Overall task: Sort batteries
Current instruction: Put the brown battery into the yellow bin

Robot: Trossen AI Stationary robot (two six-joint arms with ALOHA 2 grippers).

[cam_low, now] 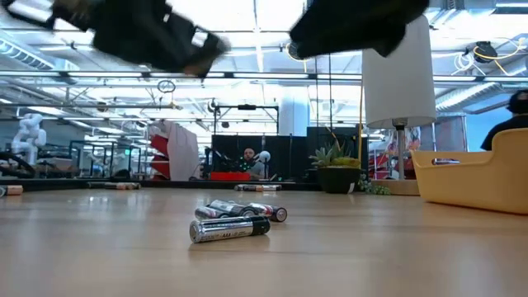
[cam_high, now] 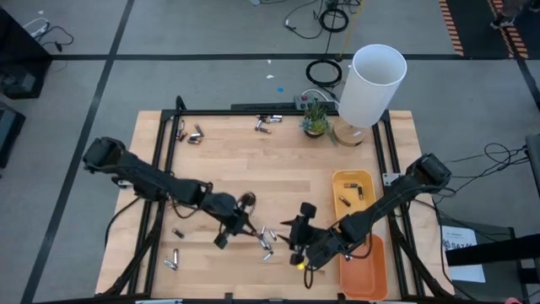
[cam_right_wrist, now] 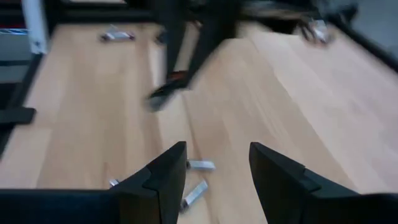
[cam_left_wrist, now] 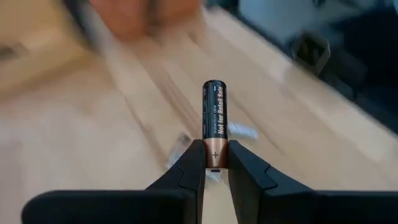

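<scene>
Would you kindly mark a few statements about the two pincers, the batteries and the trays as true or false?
1. The left pincer is shut on a battery. True.
2. The right pincer holds a battery. False: it is open and holds nothing.
3. The yellow tray contains batteries. True.
4. The white lamp stands at the table's near left corner. False: it stands at the far right.
5. Loose batteries lie between the two pincers. True.

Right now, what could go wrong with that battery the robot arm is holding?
The left gripper pinches the black and copper battery only at its bottom end, so it might tip or slip out. The right gripper hangs open close by, above loose batteries, so the arms might bump.
</scene>
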